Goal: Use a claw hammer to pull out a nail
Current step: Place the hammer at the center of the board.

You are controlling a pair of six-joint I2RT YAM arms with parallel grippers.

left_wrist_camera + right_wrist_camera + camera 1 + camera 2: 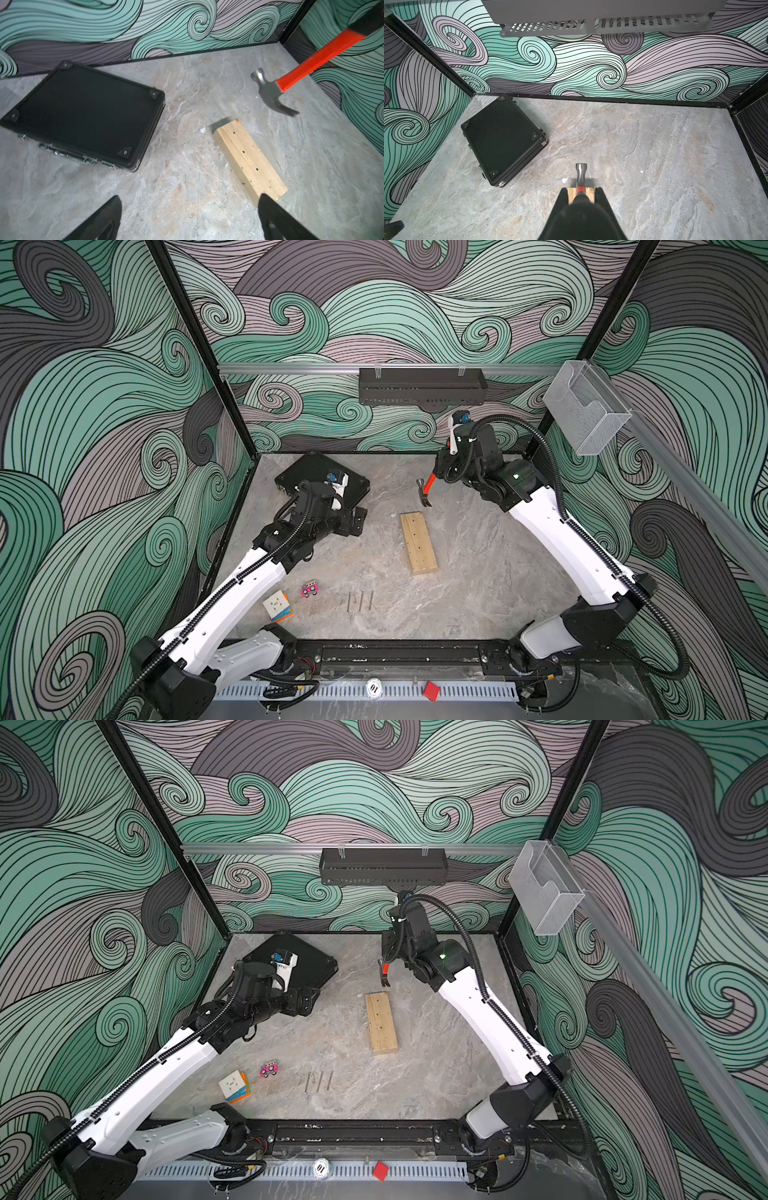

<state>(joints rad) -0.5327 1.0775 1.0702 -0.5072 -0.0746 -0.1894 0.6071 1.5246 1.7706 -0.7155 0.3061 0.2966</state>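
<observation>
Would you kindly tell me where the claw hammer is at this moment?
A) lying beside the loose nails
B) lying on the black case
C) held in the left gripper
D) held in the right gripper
D: the right gripper is shut on the red and black handle of the claw hammer, whose head hangs near the far end of the wooden block, while the left gripper is open and empty.

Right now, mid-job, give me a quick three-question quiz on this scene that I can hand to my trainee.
1. True or false: the left gripper is open and empty.
2. Count: how many loose nails lie on the table?
3. Fill in: the right gripper holds the claw hammer with its head in the air near the far end of the ____.

Key: 1 true. 2 three. 3 wooden block.
</observation>
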